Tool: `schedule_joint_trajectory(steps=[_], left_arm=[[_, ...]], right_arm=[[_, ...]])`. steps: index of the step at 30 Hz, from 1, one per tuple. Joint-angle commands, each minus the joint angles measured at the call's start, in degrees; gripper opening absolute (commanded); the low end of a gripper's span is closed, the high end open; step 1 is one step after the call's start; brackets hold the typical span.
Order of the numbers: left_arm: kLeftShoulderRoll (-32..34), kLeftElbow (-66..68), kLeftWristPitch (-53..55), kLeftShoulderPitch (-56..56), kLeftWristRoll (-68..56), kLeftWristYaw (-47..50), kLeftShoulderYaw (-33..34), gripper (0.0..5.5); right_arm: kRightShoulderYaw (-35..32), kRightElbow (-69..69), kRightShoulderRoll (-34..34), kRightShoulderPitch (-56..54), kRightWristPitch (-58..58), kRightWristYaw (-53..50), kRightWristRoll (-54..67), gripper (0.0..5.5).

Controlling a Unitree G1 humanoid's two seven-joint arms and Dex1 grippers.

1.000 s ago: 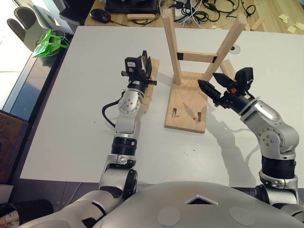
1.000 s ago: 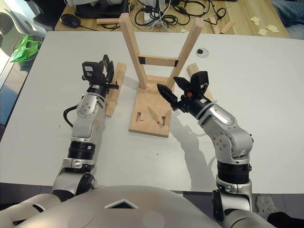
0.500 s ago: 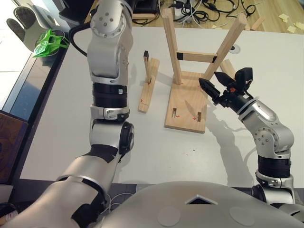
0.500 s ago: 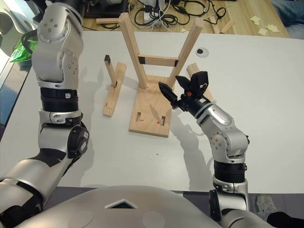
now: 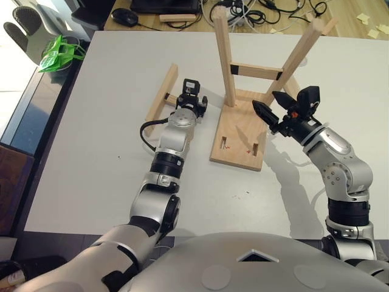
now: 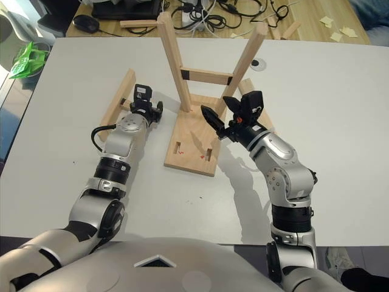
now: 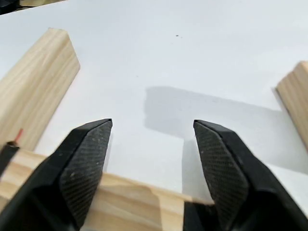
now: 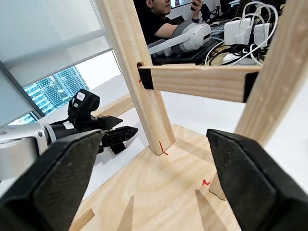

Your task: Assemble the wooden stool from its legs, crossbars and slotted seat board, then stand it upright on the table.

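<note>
Close-up, left gripper agape over crossbar.

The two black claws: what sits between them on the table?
The slotted seat board lying flat, with a leg pair standing on it, seen in both eye views.

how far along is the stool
Done: one leg pair with crossbar stands in the board. In hand: nothing; left end effector open over a single leg with crossbar attached, right end effector open by the standing legs. Left: join the last loose leg to that crossbar, fit the pair into the two empty slots, flip upright.
</note>
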Motion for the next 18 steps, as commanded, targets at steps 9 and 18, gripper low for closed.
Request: schedule_joint_trajectory(steps=[9, 18], left_arm=[[5.9, -6.2, 1.2, -10.7, -0.2, -2.7, 3.7, 3.32], [17.2, 39.0, -12.2, -27.6, 8.7, -25.1, -5.2, 4.65]], right_arm=[[0.7, -0.2, 0.0, 0.1, -1.0, 0.5, -1.3, 4.03], [1.2, 0.1, 0.5, -0.1, -1.9, 0.3, -2.4, 4.03]])
